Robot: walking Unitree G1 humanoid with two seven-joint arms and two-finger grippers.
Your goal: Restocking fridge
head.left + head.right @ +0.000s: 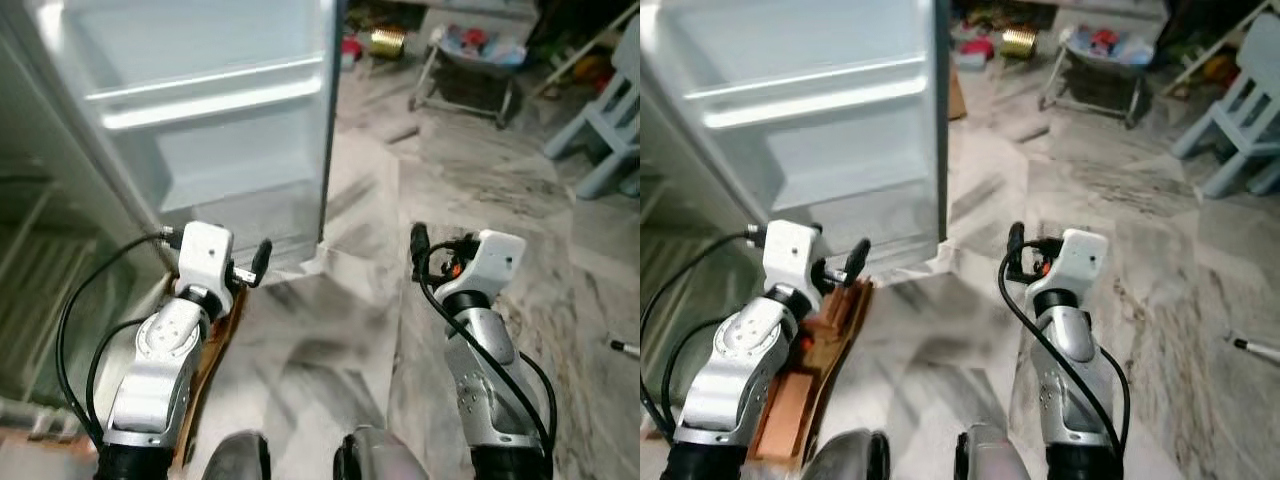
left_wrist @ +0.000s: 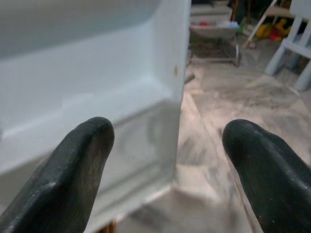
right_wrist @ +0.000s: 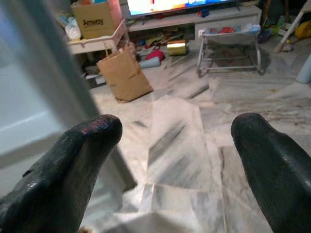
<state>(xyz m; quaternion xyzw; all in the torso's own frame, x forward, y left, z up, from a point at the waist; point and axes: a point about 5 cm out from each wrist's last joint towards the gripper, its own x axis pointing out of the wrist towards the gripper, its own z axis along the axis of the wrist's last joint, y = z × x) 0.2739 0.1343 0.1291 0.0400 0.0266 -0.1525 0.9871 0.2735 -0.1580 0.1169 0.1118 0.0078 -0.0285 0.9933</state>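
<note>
left gripper (image 2: 165,160): fingers spread, nothing between them; lower left of the head view, just short of the fridge door.
right gripper (image 3: 175,160): fingers spread, empty; lower centre-right, over bare floor (image 1: 360,330).
cardboard box (image 1: 805,385): bottom left, just beside the left arm; contents unclear.
fridge door (image 1: 220,120): upper left, swung open, shelves bare.
risk: judged, left arm clips the door edge when reaching, swinging it.

Silver jointed arms, white wrist housings, black looping cables, black end effector fingers (image 2: 73,170).

Open fridge door (image 1: 215,120) blocks left; marble floor (image 1: 470,190) free ahead.
</note>
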